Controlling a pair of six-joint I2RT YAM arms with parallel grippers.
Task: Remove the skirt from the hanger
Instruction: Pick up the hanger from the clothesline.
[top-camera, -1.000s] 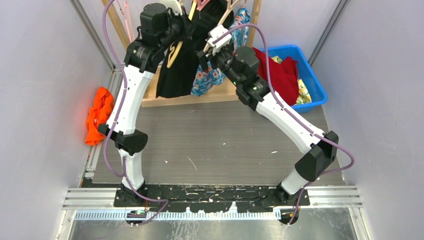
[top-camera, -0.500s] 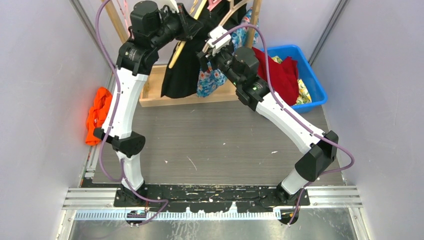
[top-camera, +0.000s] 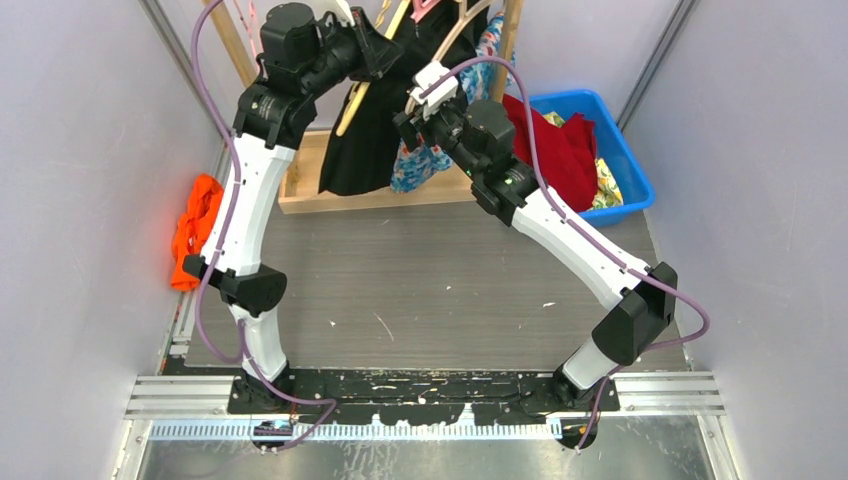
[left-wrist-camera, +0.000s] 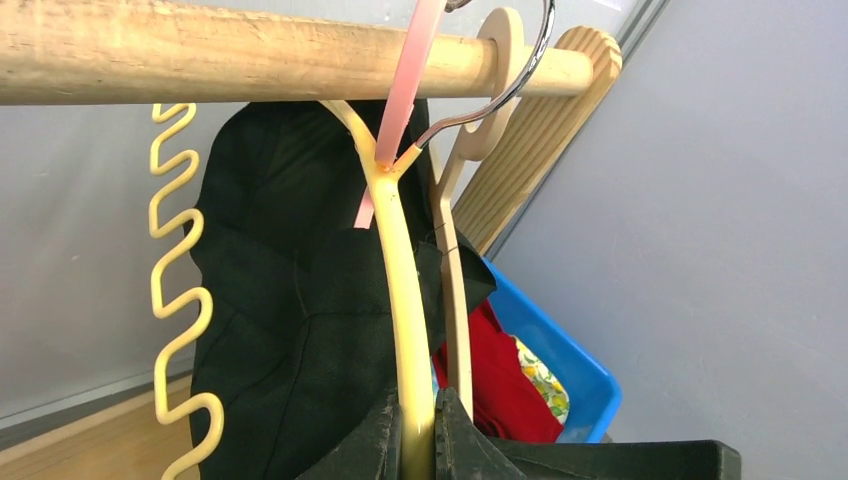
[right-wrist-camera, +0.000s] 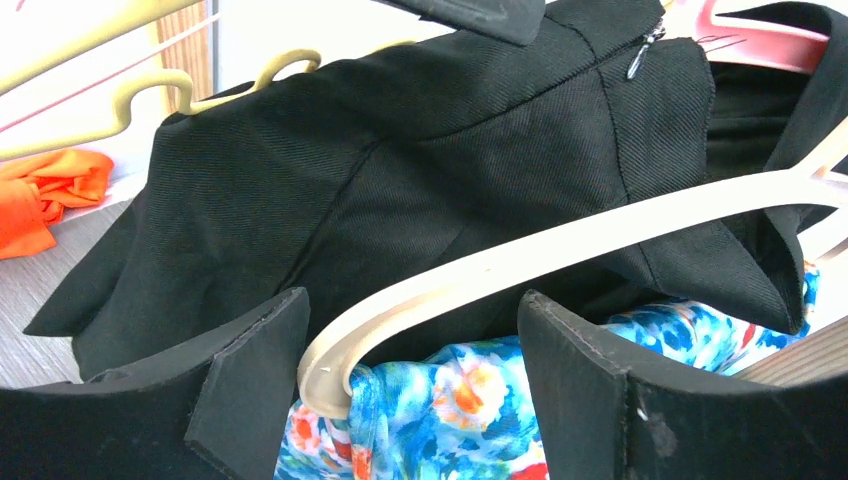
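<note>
Wood makes the long round clothes rail (left-wrist-camera: 200, 50) that runs along the far edge of the worktop. The black cloth skirt (right-wrist-camera: 400, 150) hangs from it near the middle, lifted off the top so it can be slid free. One blue plastic bin (top-camera: 625, 165) sits in the far right corner, likely there to catch clothes. A blue flowery cloth (right-wrist-camera: 450, 400) hangs just beside the skirt.

I count four hangers: a thin yellow plastic hanger (left-wrist-camera: 405, 300), a pale curved hanger (right-wrist-camera: 560, 250) and two pink hangers (right-wrist-camera: 760, 45). I cannot tell for sure which one carries the skirt.

The left gripper (left-wrist-camera: 418, 445) is clenched on the yellow hanger, I think to steady it. The right gripper (right-wrist-camera: 410, 330) is spread wide, one finger on each side of the pale hanger, gripping nothing. There are two arms and one skirt.
</note>
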